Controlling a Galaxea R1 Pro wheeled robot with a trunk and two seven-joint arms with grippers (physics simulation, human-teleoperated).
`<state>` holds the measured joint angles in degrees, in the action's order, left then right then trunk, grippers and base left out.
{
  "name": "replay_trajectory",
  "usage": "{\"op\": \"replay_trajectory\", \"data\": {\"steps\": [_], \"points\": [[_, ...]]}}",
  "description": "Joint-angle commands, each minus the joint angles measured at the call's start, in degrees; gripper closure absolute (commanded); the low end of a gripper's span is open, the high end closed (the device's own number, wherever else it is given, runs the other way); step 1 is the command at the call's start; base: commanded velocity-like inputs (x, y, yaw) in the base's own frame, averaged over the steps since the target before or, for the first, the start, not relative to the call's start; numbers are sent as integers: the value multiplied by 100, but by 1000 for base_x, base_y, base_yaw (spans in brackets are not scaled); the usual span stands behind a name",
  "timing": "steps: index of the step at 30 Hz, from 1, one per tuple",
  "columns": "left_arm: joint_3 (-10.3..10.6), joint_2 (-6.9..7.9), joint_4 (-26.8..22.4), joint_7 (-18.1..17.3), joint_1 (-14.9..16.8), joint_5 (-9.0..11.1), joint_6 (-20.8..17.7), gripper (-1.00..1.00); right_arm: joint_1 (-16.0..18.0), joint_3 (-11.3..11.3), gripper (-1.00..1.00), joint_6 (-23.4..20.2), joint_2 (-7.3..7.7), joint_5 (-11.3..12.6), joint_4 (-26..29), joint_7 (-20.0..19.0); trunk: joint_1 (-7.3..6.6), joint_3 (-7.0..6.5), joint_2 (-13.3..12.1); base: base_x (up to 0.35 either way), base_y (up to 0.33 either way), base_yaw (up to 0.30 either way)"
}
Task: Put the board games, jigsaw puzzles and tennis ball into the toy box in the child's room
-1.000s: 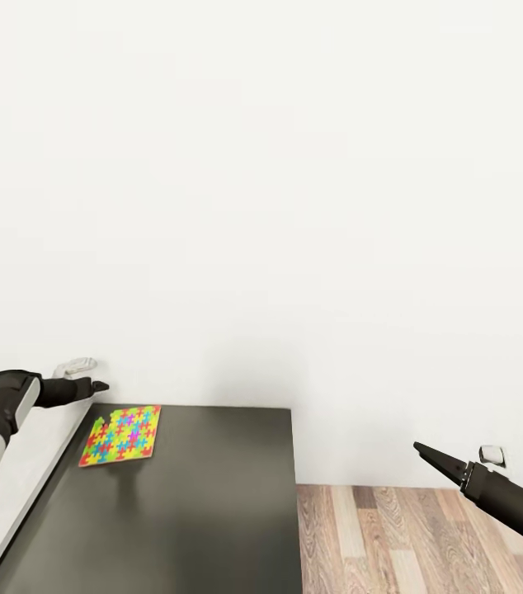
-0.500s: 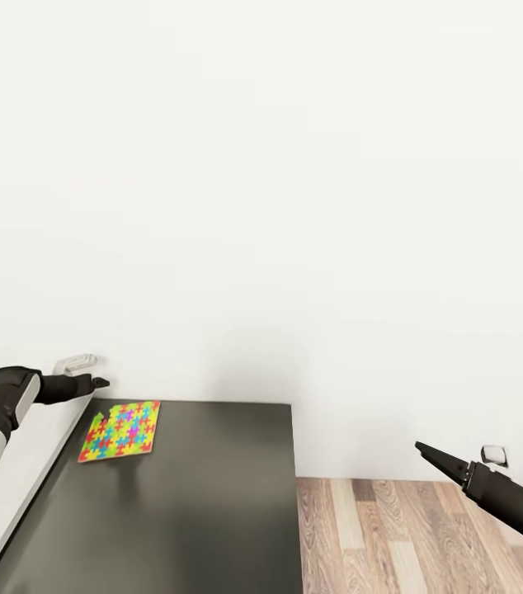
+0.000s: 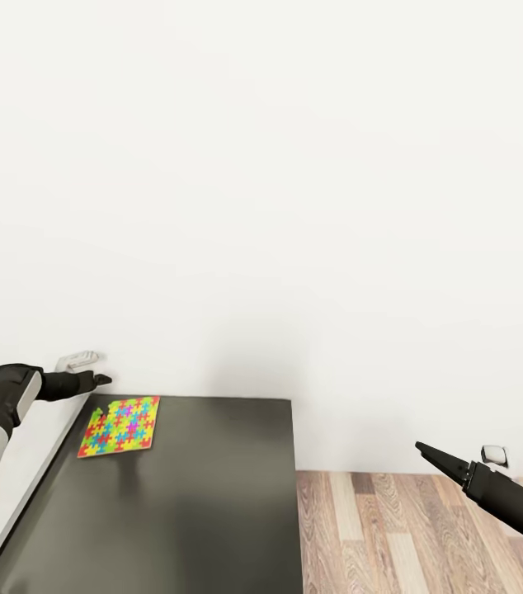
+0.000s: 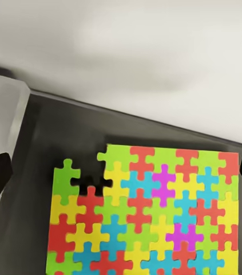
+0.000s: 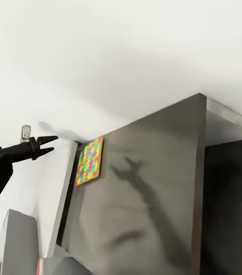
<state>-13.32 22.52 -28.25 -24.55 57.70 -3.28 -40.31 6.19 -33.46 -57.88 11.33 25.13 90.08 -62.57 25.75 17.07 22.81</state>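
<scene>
A multicoloured mosaic jigsaw puzzle lies on a glossy dark grey cabinet top beside brown wood-grain floor.

The head camera looks forward and down from high up, facing a plain white wall. Low in its picture are a dark grey glossy cabinet top and a strip of wooden plank floor.

The left wrist camera hangs close above the far corner of that same cabinet top and looks down at it. The flat square jigsaw puzzle with the multicoloured mosaic pattern appears large here.

The right wrist camera stands well apart, off to the side, and looks across the whole cabinet top toward the wall.

All three views share the puzzle, the cabinet top and the wall. The right wrist view also catches the left claw.
</scene>
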Motion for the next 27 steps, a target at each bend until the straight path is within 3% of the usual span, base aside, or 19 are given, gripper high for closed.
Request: {"op": "replay_trajectory", "data": {"steps": [1,11,27], "points": [[-34,-2,-5,-70,7,-35,-33,-100,5,-6,-100,-22,1,-8,1,-23,3,20,11,0,0,0],[-31,18,-5,-502,34,-41,-27,-100,5,-11,-100,-22,9,-8,1,-33,3,113,11,0,0,0],[-25,41,-5,-558,39,-41,-21,-100,5,-12,-100,-22,9,-8,1,-36,3,263,11,0,0,0]]}}
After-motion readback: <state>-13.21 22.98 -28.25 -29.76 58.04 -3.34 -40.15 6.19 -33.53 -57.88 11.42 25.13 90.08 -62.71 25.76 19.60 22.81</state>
